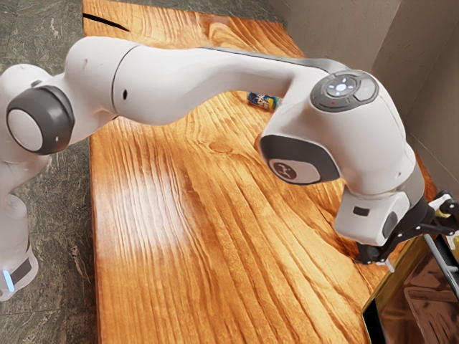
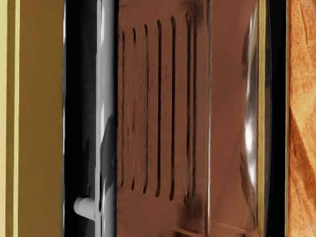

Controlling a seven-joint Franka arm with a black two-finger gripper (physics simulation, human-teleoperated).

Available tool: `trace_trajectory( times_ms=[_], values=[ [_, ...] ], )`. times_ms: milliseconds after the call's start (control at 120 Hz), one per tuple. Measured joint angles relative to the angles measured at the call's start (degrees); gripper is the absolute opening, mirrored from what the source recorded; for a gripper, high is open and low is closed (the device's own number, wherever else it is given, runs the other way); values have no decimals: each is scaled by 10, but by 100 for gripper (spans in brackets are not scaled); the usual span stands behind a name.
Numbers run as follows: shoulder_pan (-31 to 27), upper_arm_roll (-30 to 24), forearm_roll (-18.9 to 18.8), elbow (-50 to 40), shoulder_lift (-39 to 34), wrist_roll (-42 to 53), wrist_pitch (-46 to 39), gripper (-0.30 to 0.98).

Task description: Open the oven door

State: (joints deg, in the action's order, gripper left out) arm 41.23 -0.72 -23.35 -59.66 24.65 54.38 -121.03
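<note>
My gripper [image 1: 423, 238] is at the right edge of the exterior view, above the oven [image 1: 371, 308], with its two fingers spread wide and nothing seen held between them. The oven's silver handle bar [image 1: 442, 262] runs just below the gripper in that view. In the wrist view the long handle [image 2: 107, 74] stands off the black front strip on a short round post [image 2: 85, 208]. Beside it lies the reddish-brown door window [image 2: 224, 108] with dark slots. A gold panel [image 2: 39, 118] is on the handle's other side. Whether handle and fingers touch, I cannot tell.
The wooden table [image 1: 215, 265] stretches beneath the arm, and its surface also appears in the wrist view. A small blue can [image 1: 262, 100] lies behind the forearm. Grey walls [image 1: 337, 32] rise beyond the table.
</note>
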Motion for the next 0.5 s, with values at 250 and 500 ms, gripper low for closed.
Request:
trace_trajectory(
  times_ms=[250, 500],
  values=[
    [8, -1, 18, 1, 16, 12, -31, 69],
    [13, -2, 28, 23, 42, 21, -57, 69]
  ],
)
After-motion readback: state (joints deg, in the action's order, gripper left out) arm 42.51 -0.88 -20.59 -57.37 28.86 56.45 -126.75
